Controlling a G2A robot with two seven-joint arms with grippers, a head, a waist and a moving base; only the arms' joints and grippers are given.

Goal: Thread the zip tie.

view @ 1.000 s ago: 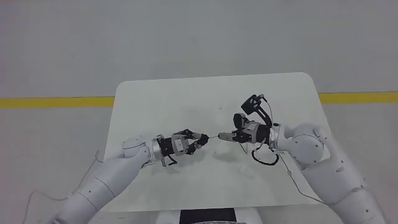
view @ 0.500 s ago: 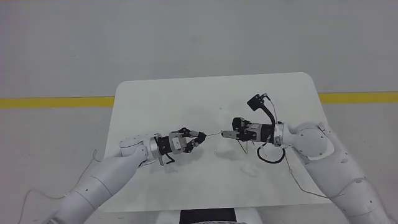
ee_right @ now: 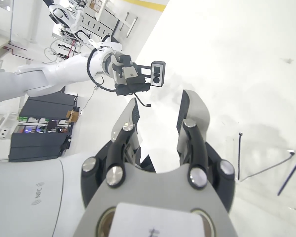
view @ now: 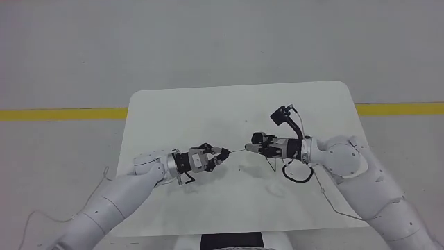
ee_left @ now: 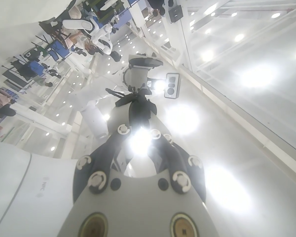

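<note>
Left gripper point(ee_right: 136, 88) pinched shut on zip tie point(ee_right: 140, 100), holding it above table point(ee_right: 236, 38). Right gripper point(ee_right: 160, 99) wide apart, empty, facing tie end, likely ready to catch it.

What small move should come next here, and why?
Probably shift the right hand a little until the free end of the zip tie sits midway between its open fingers. The left hand holds the zip tie out toward it, but the end lies nearer one finger, not midway between the two.
</note>
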